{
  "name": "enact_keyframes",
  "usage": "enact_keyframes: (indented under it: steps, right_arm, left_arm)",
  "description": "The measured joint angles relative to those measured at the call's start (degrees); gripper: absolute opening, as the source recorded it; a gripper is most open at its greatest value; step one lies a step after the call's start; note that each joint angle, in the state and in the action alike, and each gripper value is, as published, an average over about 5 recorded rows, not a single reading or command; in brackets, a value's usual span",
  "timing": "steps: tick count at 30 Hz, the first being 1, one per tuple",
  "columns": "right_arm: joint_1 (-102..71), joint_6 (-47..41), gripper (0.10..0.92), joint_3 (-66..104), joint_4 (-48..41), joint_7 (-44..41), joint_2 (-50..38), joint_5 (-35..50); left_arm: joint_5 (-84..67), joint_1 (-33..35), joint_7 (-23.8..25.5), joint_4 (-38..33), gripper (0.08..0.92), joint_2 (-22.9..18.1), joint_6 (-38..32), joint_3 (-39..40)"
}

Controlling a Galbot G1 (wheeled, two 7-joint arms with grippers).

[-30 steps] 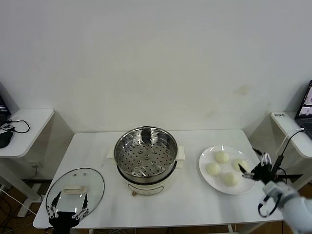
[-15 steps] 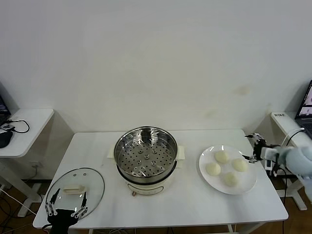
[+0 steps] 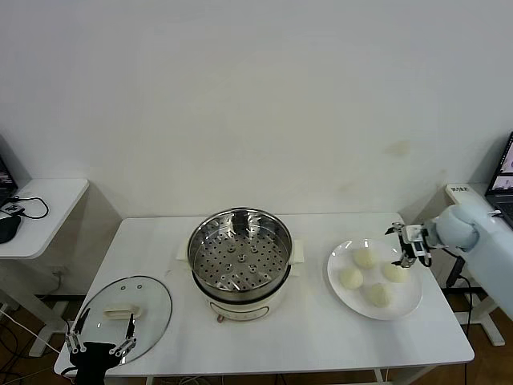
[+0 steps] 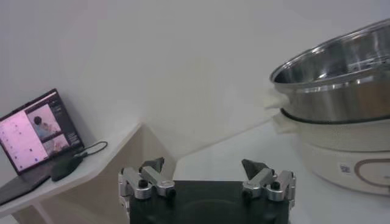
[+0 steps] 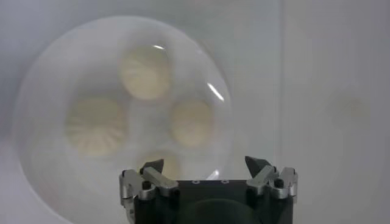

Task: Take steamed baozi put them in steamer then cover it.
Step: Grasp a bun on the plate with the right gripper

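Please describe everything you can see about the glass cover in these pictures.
The cover is a round lid of clear glass with a thin metal rim and a cream-white rectangular handle at its centre. It lies flat, handle up, on the white table near the front left corner, apart from the steamer. The left gripper, jaws open, hovers at its near edge without holding it.

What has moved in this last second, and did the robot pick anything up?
The right end effector swung down from the table's near right corner to hover, open, over the plate of baozi. The left end effector shifted slightly near the glass lid. Nothing was grasped. The buns, lid and steamer stayed put.
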Motion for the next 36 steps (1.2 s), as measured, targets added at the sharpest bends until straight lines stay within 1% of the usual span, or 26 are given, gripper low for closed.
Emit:
enact_keyframes:
  steps: [13,24,28,36]
  right_arm:
    - [3.8,1.3,0.823,-4.4,-10.7,-0.5,8.5,-4.2]
    - [3.9,1.1,0.813,-4.9,-13.6,-0.9,10.7,-4.9]
    - [3.8,0.9,0.778,-4.8,-14.4,-0.7,11.4,-4.7]
    - [3.4,0.5,0.66,-4.6,-15.5,-0.4,12.3,-4.6]
  left_arm:
    - [0.0,0.3,0.1,0.6,0.823,-0.2,0.0,-1.9]
    - [0.1,0.3,0.3,0.6,0.823,-0.2,0.0,-2.0]
    - [0.2,0.3,0.3,0.5,0.823,-0.3,0.0,-1.9]
    - [0.3,0.5,0.3,0.0,0.823,-0.4,0.0,-1.9]
